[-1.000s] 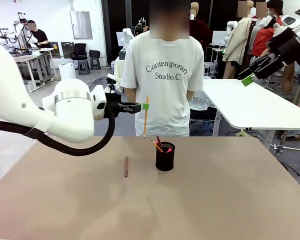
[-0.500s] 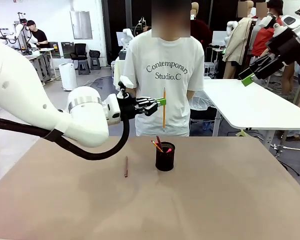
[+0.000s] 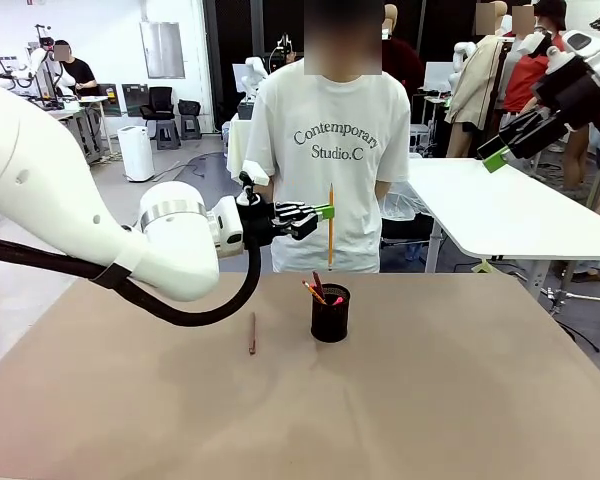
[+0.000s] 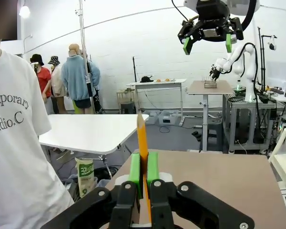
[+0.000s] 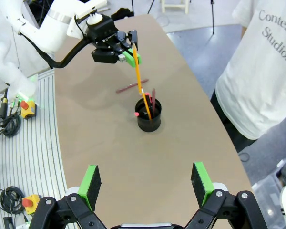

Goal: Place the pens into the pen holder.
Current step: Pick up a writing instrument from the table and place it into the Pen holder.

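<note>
Over the table [image 3: 460, 400], the left end effector [image 3: 325, 211] is clenching a yellow pencil [image 3: 330, 240] above the cup [image 3: 330, 312]; releasing off-centre risks it striking the rim.

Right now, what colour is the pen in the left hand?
Yellow-orange pen, gripped in the left hand; clearest in the left wrist view.

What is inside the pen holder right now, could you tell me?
A dark red-brown pen and a pink-tipped pen stick out of the pen holder. Its mesh wall hides their lower ends.
</note>
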`<state>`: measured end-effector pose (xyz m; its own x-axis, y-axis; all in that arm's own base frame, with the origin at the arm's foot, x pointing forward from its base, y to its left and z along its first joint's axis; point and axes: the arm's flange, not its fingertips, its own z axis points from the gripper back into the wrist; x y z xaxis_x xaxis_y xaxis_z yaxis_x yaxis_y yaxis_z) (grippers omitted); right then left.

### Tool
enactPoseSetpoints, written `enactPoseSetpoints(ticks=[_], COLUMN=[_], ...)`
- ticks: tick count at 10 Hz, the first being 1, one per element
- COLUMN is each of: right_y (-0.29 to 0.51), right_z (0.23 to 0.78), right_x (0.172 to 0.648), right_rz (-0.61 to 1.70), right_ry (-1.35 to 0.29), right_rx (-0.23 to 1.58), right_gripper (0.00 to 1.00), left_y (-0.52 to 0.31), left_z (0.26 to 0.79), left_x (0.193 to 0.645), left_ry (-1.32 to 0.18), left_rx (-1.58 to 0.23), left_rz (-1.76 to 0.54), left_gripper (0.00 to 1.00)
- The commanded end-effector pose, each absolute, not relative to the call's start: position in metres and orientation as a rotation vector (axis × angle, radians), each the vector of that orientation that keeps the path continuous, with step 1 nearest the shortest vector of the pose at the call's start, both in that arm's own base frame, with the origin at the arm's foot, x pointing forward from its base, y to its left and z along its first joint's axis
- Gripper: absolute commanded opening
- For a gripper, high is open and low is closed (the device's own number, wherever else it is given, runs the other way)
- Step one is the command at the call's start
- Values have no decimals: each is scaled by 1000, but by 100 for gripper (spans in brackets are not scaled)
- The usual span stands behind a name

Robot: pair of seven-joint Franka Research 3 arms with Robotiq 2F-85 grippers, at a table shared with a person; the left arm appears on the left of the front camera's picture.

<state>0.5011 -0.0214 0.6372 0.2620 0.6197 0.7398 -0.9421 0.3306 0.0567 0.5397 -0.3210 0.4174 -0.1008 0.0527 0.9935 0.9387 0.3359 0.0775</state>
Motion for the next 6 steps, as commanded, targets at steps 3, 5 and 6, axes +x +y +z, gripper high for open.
enactPoseSetpoints(ticks=[3,5,6], right_y=[-21,-21,-21], right_z=[638,638,638], right_x=[499,499,499], right_rz=[1134,1134,1134], right_ry=[-689,-689,-689], right_rx=[559,559,559], right_gripper=[100,100,100], left_y=[-319,-320,-323], left_z=[390,380,370], left_x=[559,563,566], left_ry=[-1451,-1443,-1425], left_rx=[-910,-934,-955], left_rz=[-1036,-1043,-1048], left_gripper=[0,0,0])
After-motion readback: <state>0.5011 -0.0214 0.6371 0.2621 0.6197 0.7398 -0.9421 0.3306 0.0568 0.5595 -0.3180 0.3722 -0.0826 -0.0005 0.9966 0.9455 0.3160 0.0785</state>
